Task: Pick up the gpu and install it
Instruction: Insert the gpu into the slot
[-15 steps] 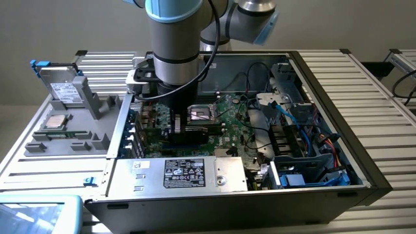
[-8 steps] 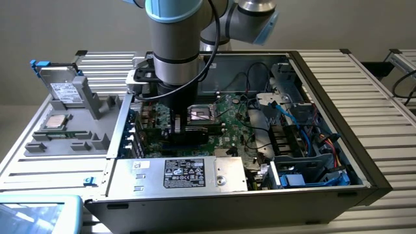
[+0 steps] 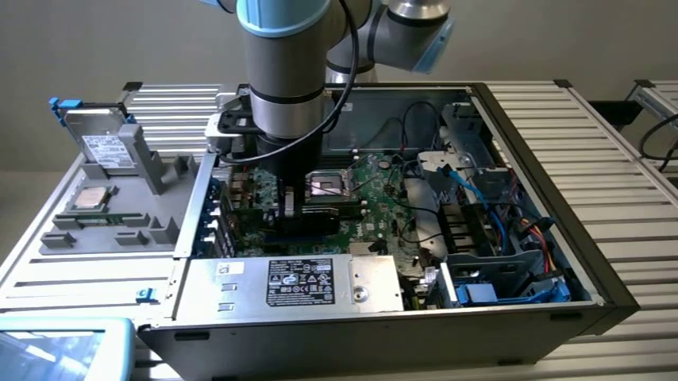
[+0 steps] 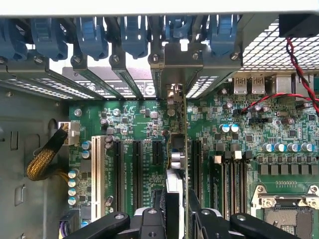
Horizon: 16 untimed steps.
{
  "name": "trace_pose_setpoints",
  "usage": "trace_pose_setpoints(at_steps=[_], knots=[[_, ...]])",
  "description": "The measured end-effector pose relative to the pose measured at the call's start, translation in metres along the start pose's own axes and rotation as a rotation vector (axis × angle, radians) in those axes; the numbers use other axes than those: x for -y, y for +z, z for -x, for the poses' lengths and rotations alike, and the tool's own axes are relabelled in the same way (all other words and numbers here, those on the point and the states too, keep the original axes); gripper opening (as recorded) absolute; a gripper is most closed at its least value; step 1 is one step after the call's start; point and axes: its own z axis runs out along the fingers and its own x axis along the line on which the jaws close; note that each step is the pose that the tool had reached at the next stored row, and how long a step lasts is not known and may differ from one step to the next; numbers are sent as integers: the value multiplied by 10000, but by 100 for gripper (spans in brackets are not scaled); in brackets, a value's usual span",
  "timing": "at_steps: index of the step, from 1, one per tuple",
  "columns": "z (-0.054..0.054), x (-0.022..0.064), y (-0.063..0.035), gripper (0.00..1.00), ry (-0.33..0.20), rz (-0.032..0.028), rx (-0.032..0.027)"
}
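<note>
The gpu (image 4: 175,159) is edge-on in the wrist view, a thin card standing upright over the green motherboard (image 4: 129,119). Its metal bracket (image 4: 174,64) reaches the case's rear slot openings. My gripper (image 4: 177,209) is shut on it, with black fingers (image 4: 158,204) pressing both faces. The card's lower edge runs along a black expansion slot; I cannot tell whether it is seated. In the exterior view the gripper (image 3: 288,202) is low inside the open computer case (image 3: 593,270), with the gpu (image 3: 307,221) a dark block under it beside the CPU socket (image 3: 329,186).
Blue retention clips (image 4: 94,35) line the rear of the case. A red and black cable (image 4: 299,64) and a yellow braided cable (image 4: 45,159) flank the slots. The power supply (image 3: 307,282) lies along the case's near edge in the exterior view. A grey tray (image 3: 106,230) at the exterior view's left holds a drive (image 3: 106,147).
</note>
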Motion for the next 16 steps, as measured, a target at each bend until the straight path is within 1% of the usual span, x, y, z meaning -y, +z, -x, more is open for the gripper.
trace_pose_setpoints(at_steps=[14,16], knots=[[-4,-7,3,28,-53,-1,3],[-5,-7,2,28,-62,1,14]])
